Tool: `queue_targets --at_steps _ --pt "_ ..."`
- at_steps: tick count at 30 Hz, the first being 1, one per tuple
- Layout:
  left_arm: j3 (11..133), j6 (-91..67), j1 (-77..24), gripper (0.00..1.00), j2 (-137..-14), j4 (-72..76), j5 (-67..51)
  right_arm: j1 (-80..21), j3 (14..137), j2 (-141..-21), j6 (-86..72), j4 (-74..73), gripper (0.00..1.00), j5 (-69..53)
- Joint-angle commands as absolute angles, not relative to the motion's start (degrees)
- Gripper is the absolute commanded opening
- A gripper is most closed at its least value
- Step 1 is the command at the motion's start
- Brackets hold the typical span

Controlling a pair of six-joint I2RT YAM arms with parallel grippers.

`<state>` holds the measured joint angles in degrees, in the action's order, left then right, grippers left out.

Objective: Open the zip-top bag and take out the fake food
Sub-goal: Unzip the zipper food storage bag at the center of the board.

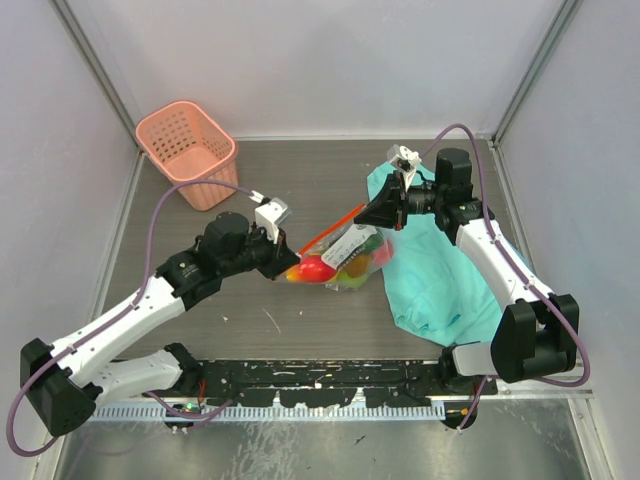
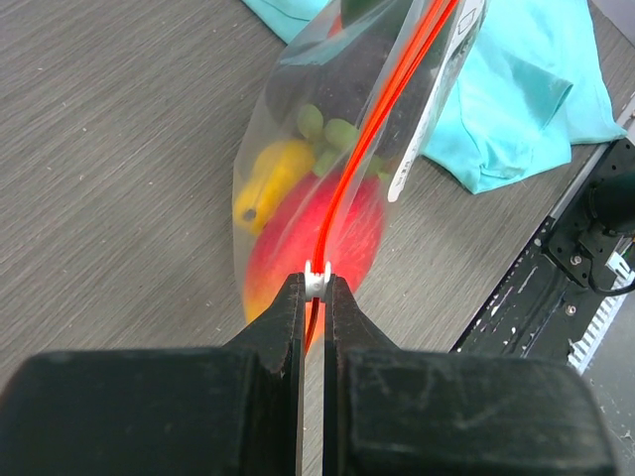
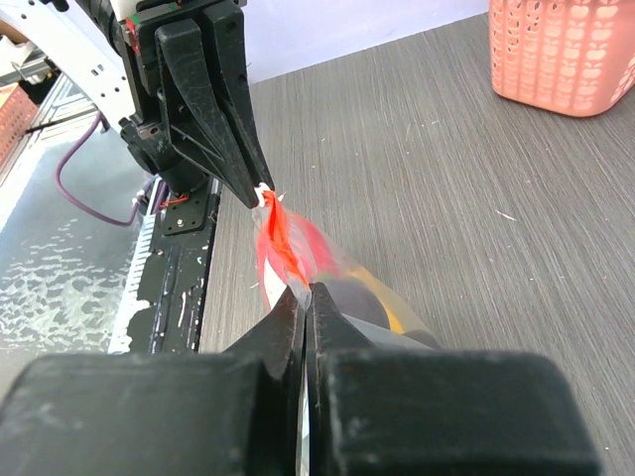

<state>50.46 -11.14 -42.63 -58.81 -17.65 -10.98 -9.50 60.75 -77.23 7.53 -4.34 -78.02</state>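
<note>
The clear zip-top bag [image 1: 345,255] hangs stretched between my two grippers above the table, its red-orange zip strip [image 2: 382,109] pulled taut. My left gripper [image 2: 317,290] is shut on the small white slider [image 2: 317,277] at the strip's near end. At the far end, my right gripper [image 3: 306,296] is shut on the corner of the bag [image 3: 283,248]. The fake food is inside the bag: a red and yellow mango, a yellow piece [image 2: 268,183], green grapes [image 2: 327,129] and a dark piece. In the top view my left gripper [image 1: 288,262] and right gripper [image 1: 362,215] flank the bag.
A teal cloth [image 1: 440,270] lies under and to the right of the bag. A pink basket [image 1: 188,152] stands at the back left. The black mounting rail [image 1: 320,385] runs along the near edge, and walls close in the table's sides and back.
</note>
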Motion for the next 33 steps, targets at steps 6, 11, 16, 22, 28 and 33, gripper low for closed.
queue_targets --at_steps 6,11,16,22,28,33 --pt "49.2 -12.7 -42.1 0.0 -57.0 -20.4 -7.7 -8.6 61.8 -75.8 7.6 -1.3 0.01 -78.4" --pt "48.9 -13.0 -41.8 0.0 -56.6 -20.9 -7.1 -8.4 61.8 -75.6 7.7 -1.4 0.01 -78.4" --pt "48.5 -13.1 -41.6 0.0 -56.2 -21.3 -6.3 -8.4 61.8 -75.7 7.6 -1.4 0.01 -78.4" --pt "48.1 -13.6 -41.3 0.0 -56.5 -21.9 -5.2 -8.3 61.7 -76.0 7.7 -1.5 0.01 -78.4" --pt "48.2 -14.0 -40.5 0.0 -57.1 -22.4 -4.4 -8.3 61.7 -76.1 7.8 -1.5 0.01 -78.4" --pt "48.0 -14.3 -39.9 0.0 -57.0 -22.7 -4.2 -8.3 61.7 -76.1 7.8 -1.5 0.01 -78.4"
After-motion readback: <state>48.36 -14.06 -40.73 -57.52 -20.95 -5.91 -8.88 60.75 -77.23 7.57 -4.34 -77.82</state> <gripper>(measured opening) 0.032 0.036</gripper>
